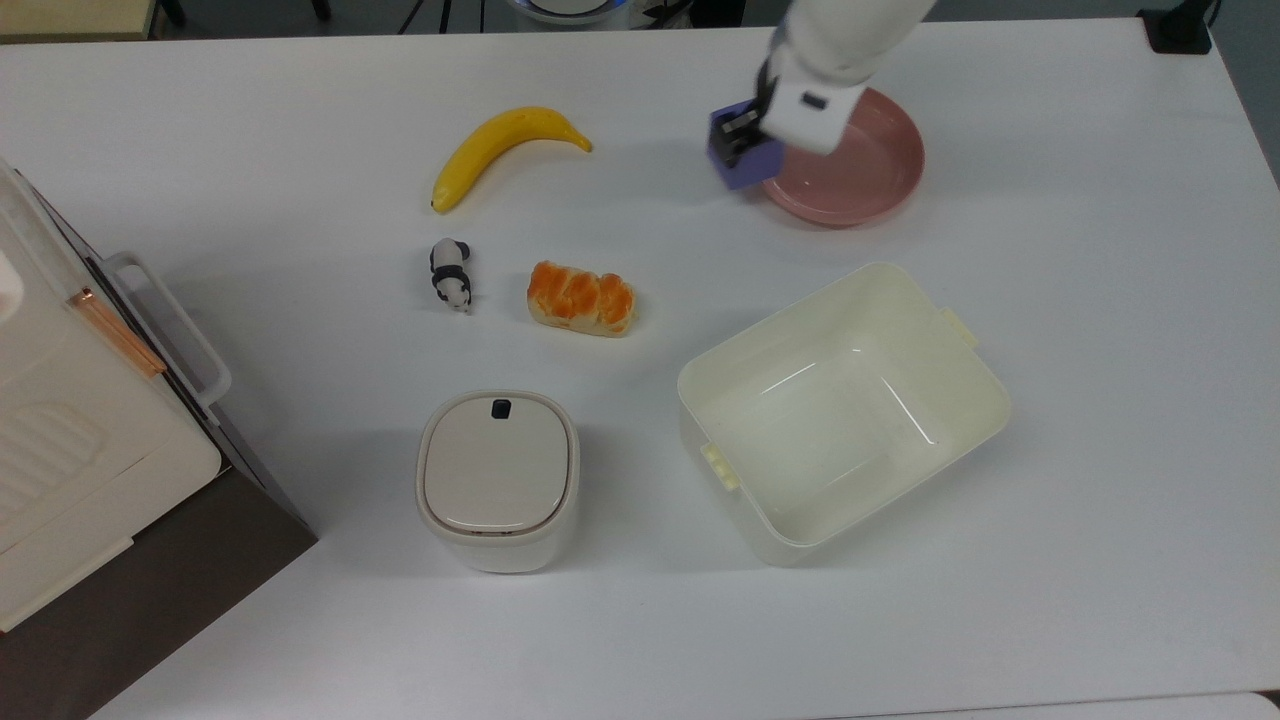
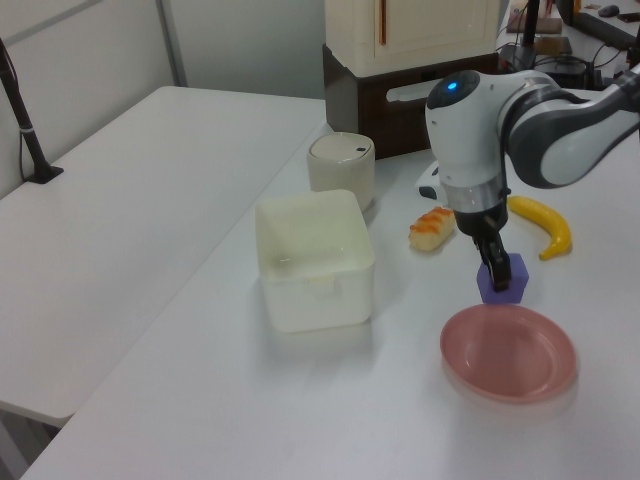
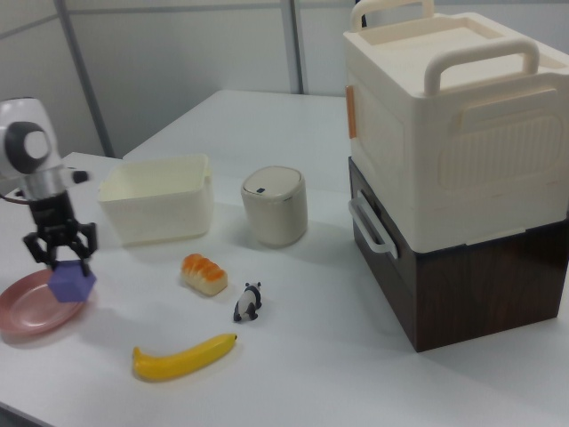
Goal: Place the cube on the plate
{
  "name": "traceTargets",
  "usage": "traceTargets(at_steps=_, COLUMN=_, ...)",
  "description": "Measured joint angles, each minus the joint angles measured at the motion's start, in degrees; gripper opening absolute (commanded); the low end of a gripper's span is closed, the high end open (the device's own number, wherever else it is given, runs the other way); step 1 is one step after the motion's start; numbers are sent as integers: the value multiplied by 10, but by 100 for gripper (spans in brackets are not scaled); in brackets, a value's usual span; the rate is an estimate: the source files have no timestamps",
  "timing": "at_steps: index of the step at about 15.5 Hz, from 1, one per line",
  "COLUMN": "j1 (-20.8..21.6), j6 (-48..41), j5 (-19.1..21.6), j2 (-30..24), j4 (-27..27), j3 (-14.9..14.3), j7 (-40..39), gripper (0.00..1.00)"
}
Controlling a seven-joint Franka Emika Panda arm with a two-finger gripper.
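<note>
The blue-purple cube (image 1: 738, 160) (image 2: 499, 281) (image 3: 72, 283) hangs in the air, held by my gripper (image 1: 748, 135) (image 2: 495, 272) (image 3: 61, 255), which is shut on it. In the top view it is at the left rim of the pink plate (image 1: 860, 180). The right view places the cube over the right edge of the plate (image 3: 27, 307), clear of the table. In the left view it hovers just behind the plate (image 2: 508, 352).
A banana (image 1: 503, 145), a panda toy (image 1: 450, 272) and a bread roll (image 1: 581, 297) lie to the top view's left of the plate. A cream tub (image 1: 840, 410) and a lidded white bin (image 1: 497, 480) stand nearer the front. A large cream box (image 3: 444, 116) rises at the right view's right.
</note>
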Motion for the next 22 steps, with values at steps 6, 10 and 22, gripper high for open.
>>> traceTargets(at_steps=6, j1=97, j6=14, j5=0, j2=0, j4=18, j3=2, j7=98, gripper=100)
traceTargets(at_steps=10, j1=111, j6=29, j5=0, j2=1, j4=19, j3=2, j7=137, gripper=100)
traceTargets(at_steps=22, j1=-55, j6=-41, j5=-5, j2=-16, j4=143, j3=-17, j7=148, gripper=100)
